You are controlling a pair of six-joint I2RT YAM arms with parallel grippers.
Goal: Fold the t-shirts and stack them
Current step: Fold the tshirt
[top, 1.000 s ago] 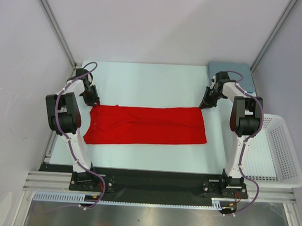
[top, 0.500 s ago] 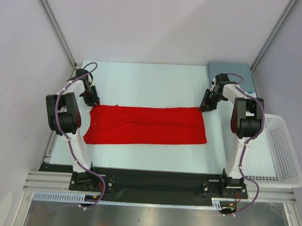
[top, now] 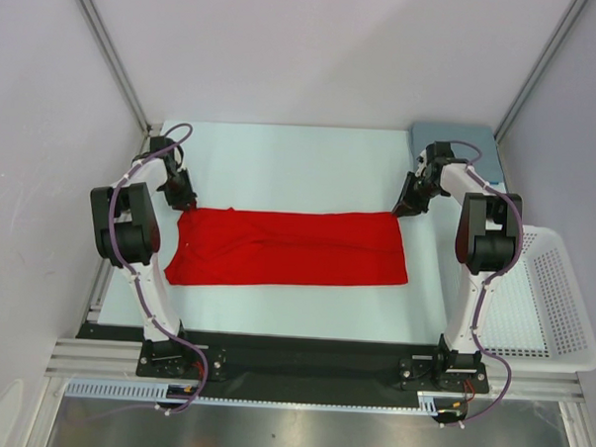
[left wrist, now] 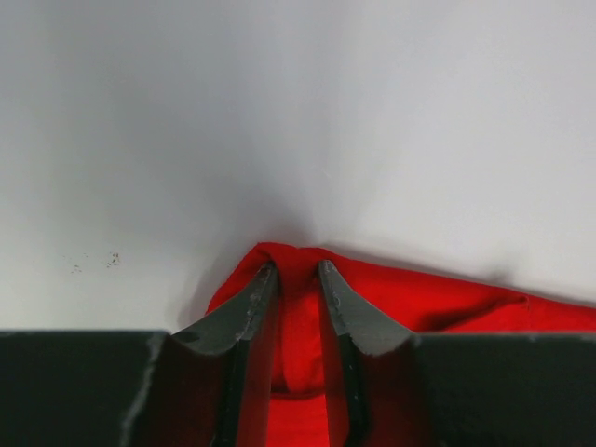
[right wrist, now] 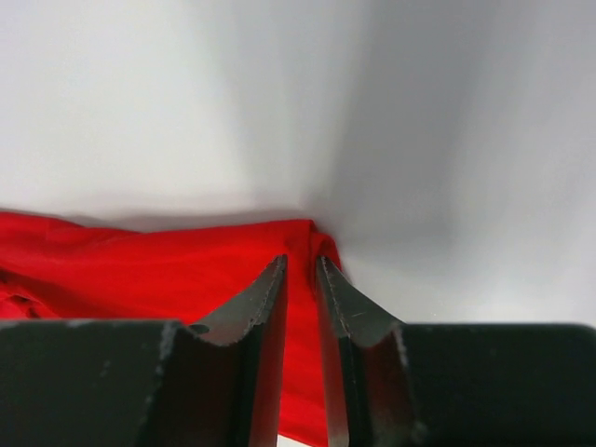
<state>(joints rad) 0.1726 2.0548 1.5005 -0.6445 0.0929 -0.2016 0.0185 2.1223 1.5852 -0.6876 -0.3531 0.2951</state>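
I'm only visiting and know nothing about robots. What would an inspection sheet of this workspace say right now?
Surface: pale table, a few tiny dark specks in the left wrist view.
Job's things: red t-shirt folded into a long band, flat mid-table; blue t-shirt folded at the far right corner.
Clutter: white mesh basket beside the table's right edge, nothing seen in it.
Grippers: left gripper pinches the red t-shirt's far left corner; right gripper pinches its far right corner.
Cables: purple cables run along both arms, clear of the cloth.
Surroundings: white walls, metal frame posts.
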